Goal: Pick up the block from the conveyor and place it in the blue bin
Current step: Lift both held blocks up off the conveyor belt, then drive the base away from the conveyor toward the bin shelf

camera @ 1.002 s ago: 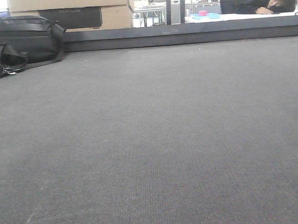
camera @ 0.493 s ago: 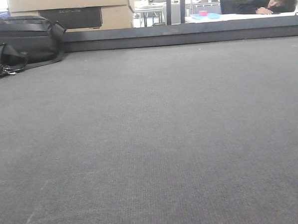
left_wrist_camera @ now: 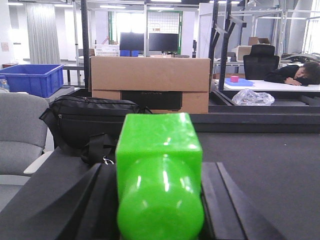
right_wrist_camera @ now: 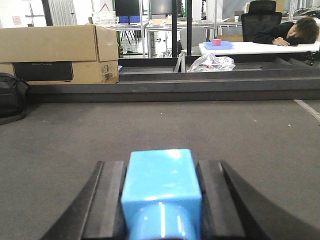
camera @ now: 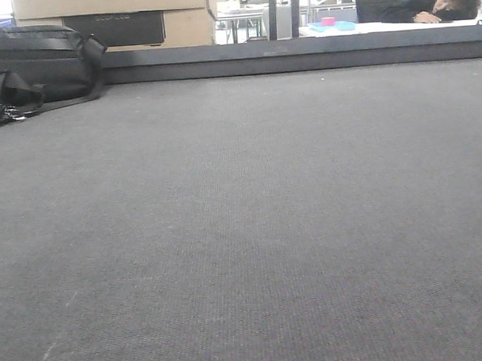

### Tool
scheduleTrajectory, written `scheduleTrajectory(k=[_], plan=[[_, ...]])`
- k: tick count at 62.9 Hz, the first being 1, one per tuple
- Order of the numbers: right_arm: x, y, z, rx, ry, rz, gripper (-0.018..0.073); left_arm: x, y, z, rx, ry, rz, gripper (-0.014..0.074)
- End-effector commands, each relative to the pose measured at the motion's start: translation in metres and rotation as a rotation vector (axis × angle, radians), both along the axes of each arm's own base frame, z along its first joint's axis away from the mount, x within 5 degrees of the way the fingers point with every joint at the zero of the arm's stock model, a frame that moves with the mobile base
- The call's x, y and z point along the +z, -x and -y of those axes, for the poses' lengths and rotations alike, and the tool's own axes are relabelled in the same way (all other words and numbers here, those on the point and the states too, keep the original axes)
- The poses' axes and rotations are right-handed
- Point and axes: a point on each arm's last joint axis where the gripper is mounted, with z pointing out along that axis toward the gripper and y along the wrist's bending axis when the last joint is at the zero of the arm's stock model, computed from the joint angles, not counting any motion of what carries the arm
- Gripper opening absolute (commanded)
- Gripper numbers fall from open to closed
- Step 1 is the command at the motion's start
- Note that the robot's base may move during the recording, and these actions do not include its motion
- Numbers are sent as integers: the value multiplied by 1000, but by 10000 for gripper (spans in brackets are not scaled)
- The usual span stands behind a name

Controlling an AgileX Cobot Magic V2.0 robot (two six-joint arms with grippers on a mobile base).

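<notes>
Dark-grey, carpet-textured conveyor belt point(camera: 243, 229) spread wide beneath both wrists, with no loose block showing in the front view. Nearest, at 6 o'clock in the left wrist view: left gripper point(left_wrist_camera: 158, 167) clamped on a glossy bright-green plastic block point(left_wrist_camera: 160, 190), seated squarely between the black jaws. Likewise the right gripper point(right_wrist_camera: 161, 163), closed around a light-blue plastic block point(right_wrist_camera: 161, 195). Probably the carry-and-place step. Best done by lifting well up before swinging, with grasps firm, to clear the dark raised rail point(camera: 299, 56) at 12 o'clock. Further off, a black fabric bag point(left_wrist_camera: 85, 122) at 9 o'clock, just before a brown cardboard box point(left_wrist_camera: 150, 75). Beyond, at 10 o'clock, a blue plastic bin point(left_wrist_camera: 30, 79), well apart from the belt. Open room above the belt; crowded toward the left edge.
</notes>
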Motion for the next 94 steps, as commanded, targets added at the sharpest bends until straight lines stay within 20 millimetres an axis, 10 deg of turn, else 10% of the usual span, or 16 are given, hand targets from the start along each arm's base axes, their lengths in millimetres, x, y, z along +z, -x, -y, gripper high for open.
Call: scheduleTrajectory(k=[1,94], plan=[[5,2,0,0,9,28,-162,2,2,0,-3,-1,20,-111],[5,2,0,0,9,28,-162,2,2,0,-3,-1,20,-111]])
